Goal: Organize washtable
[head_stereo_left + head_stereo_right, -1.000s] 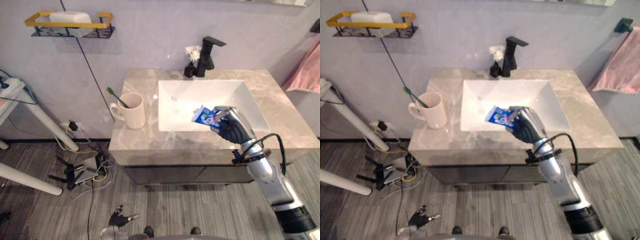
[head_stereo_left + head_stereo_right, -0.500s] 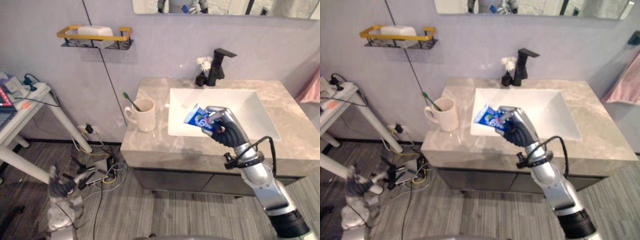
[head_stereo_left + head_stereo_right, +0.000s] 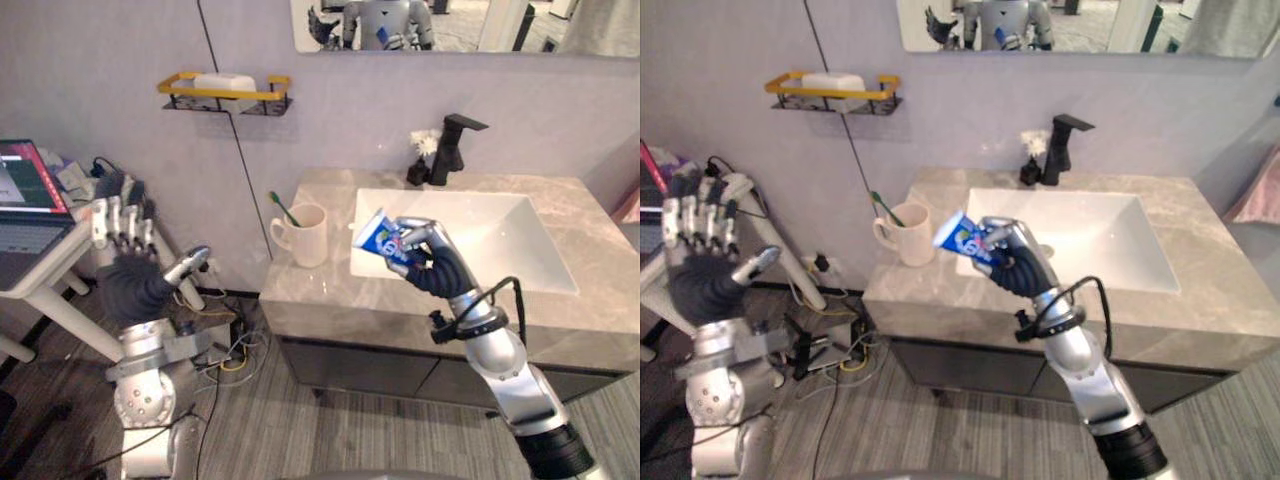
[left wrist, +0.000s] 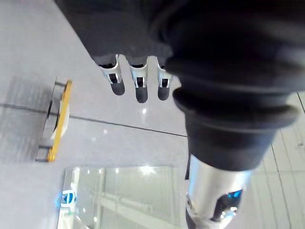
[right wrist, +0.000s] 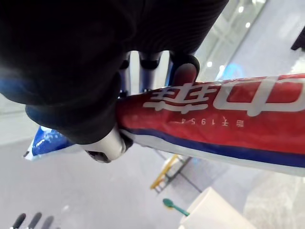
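Note:
My right hand is shut on a blue, white and red toothpaste tube, held in the air over the left edge of the white sink. In the right wrist view the tube lies across the curled fingers. A cream mug with a green toothbrush in it stands on the grey marble counter, to the left of the sink. My left hand is raised well to the left of the counter, fingers straight and spread, holding nothing.
A black tap and a small vase with a white flower stand behind the sink. A yellow-railed wall shelf carries a white soap dish. A laptop sits on a white table at far left. Cables litter the floor.
The camera has tilted up and shifted, bringing the mirror into view. My left hand has risen from near the floor to chest height, fingers spread. My right hand still holds the tube.

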You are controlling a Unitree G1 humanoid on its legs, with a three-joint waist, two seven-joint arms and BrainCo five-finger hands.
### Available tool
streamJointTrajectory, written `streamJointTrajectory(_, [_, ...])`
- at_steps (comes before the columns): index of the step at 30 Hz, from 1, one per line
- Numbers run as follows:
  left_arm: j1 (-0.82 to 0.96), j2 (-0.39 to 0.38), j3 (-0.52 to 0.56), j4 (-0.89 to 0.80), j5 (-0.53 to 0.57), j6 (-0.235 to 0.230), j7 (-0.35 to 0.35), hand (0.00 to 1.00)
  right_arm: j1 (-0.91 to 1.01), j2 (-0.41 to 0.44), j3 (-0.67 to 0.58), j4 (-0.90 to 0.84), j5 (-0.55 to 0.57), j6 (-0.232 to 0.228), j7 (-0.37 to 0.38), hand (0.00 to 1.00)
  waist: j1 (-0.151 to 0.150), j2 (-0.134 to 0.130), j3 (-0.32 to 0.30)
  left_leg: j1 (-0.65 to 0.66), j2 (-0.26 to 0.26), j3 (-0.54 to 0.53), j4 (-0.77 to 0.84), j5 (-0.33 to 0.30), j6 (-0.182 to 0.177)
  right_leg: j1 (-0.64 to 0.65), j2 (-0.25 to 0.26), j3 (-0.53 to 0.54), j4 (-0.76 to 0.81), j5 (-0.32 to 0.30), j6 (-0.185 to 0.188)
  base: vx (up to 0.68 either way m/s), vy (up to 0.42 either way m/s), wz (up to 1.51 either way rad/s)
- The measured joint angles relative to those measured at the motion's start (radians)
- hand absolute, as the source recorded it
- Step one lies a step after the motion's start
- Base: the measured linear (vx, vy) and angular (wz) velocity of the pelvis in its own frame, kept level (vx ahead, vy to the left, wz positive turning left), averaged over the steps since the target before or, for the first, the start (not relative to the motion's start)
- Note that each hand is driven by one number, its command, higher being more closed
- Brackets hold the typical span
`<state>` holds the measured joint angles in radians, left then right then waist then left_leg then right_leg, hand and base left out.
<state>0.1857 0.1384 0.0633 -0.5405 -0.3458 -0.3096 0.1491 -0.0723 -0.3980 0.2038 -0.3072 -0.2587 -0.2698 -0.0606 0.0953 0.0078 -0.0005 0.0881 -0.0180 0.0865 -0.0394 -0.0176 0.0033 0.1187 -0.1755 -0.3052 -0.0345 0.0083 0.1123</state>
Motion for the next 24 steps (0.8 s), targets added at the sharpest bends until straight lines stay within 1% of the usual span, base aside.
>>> streamJointTrajectory(3, [-0.015,-0.001,-0.11,0.001,-0.048,0.011,-0.045,0.0,-0.016,0.006,0.001,0.0,0.013,0.01,0.0,1.0,-0.003,0.0,0.0,0.016,0.0,0.001,-0.027,0.018,0.0,-0.001,0.0,0.002,0.006,0.0,0.0,-0.06,-0.022,-0.02])
streamJointTrajectory(5, [-0.02,-0.001,-0.142,0.008,-0.067,0.019,-0.062,0.0,-0.024,0.019,0.001,0.0,0.014,0.01,-0.003,1.0,-0.007,0.0,0.0,0.024,0.0,0.004,-0.039,0.022,-0.001,-0.001,0.001,0.003,0.007,0.0,0.0,-0.04,-0.015,-0.03])
streamJointTrajectory(9, [-0.051,0.001,-0.198,0.065,-0.127,0.024,-0.066,0.0,-0.052,0.034,0.003,0.0,0.014,0.011,-0.006,1.0,-0.005,-0.003,0.001,0.031,0.0,0.009,-0.051,0.027,0.0,-0.003,0.001,0.005,0.01,0.0,0.0,-0.04,-0.01,-0.04])
streamJointTrajectory(11, [-0.06,0.003,-0.233,0.083,-0.164,0.032,-0.072,0.0,-0.078,0.044,0.019,0.0,0.014,0.011,-0.021,1.0,-0.006,-0.008,0.0,0.033,0.0,0.012,-0.051,0.027,0.0,-0.003,0.001,0.007,0.009,0.0,0.0,-0.01,-0.004,-0.02])
streamJointTrajectory(13, [-0.072,0.005,-0.268,0.099,-0.173,0.042,-0.082,0.0,-0.095,0.047,0.033,0.0,0.014,0.011,-0.03,1.0,-0.008,-0.01,0.0,0.033,0.0,0.015,-0.051,0.029,0.002,-0.003,0.001,0.009,0.009,0.001,0.0,0.0,-0.005,-0.02])
streamJointTrajectory(19, [-0.14,0.01,-0.337,0.161,-0.194,0.058,-0.082,0.0,-0.1,0.057,0.057,0.006,0.014,0.011,-0.037,1.0,-0.009,-0.011,0.0,0.033,0.0,0.022,-0.052,0.029,0.002,-0.005,0.001,0.012,0.007,0.001,0.0,0.0,-0.003,-0.01])
streamJointTrajectory(22, [-0.165,0.02,-0.376,0.167,-0.195,0.061,-0.081,0.0,-0.129,0.057,0.09,0.012,0.014,0.015,-0.037,1.0,-0.024,-0.013,0.001,0.031,0.001,0.029,-0.052,0.029,0.002,-0.011,0.001,0.019,0.007,0.002,0.002,-0.02,-0.008,-0.08])
streamJointTrajectory(24, [-0.188,0.024,-0.402,0.184,-0.208,0.065,-0.08,0.0,-0.15,0.058,0.103,0.012,0.015,0.015,-0.04,1.0,-0.026,-0.016,0.001,0.031,0.002,0.039,-0.052,0.029,0.002,-0.018,0.002,0.031,0.01,0.004,0.002,-0.03,-0.007,-0.13])
